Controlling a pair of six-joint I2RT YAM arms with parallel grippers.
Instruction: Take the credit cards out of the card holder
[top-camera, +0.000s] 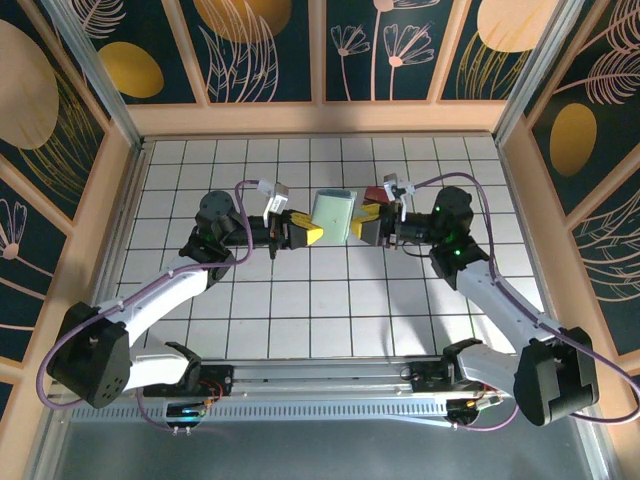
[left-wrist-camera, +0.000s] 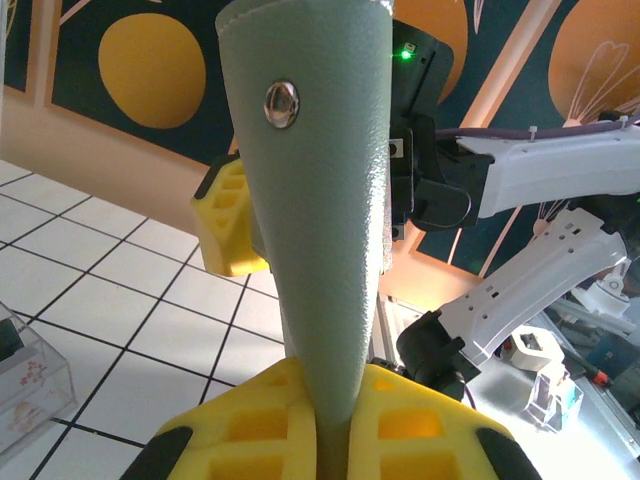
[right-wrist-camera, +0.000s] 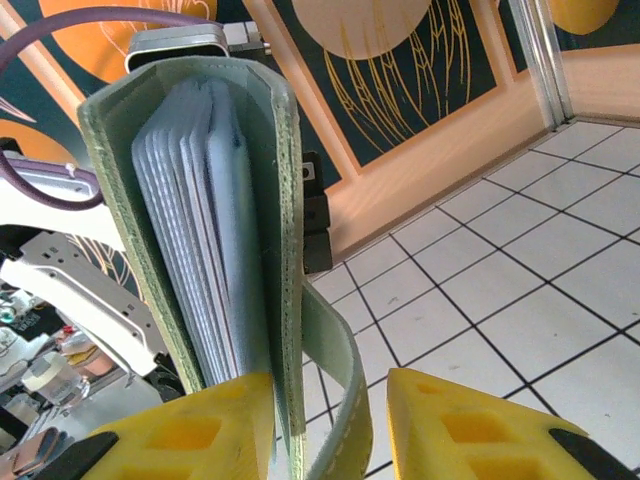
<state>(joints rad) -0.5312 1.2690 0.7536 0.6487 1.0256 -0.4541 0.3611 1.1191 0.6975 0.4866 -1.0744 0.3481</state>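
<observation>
Card holder (top-camera: 333, 212) held in air above tiled counter (top-camera: 290, 300), between both hands. Left hand (top-camera: 308, 235) clamped on one holder edge, yellow fingers (left-wrist-camera: 250, 400) pressed against both faces. Right hand (right-wrist-camera: 330, 420) fingers spread apart; holder strap (right-wrist-camera: 340, 380) hangs in gap, not pinched. Pale leaves (right-wrist-camera: 195, 220) stacked inside holder.

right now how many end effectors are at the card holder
2. The left end effector grips the card holder at its left edge; the right end effector sits at its right edge, open around it.
</observation>
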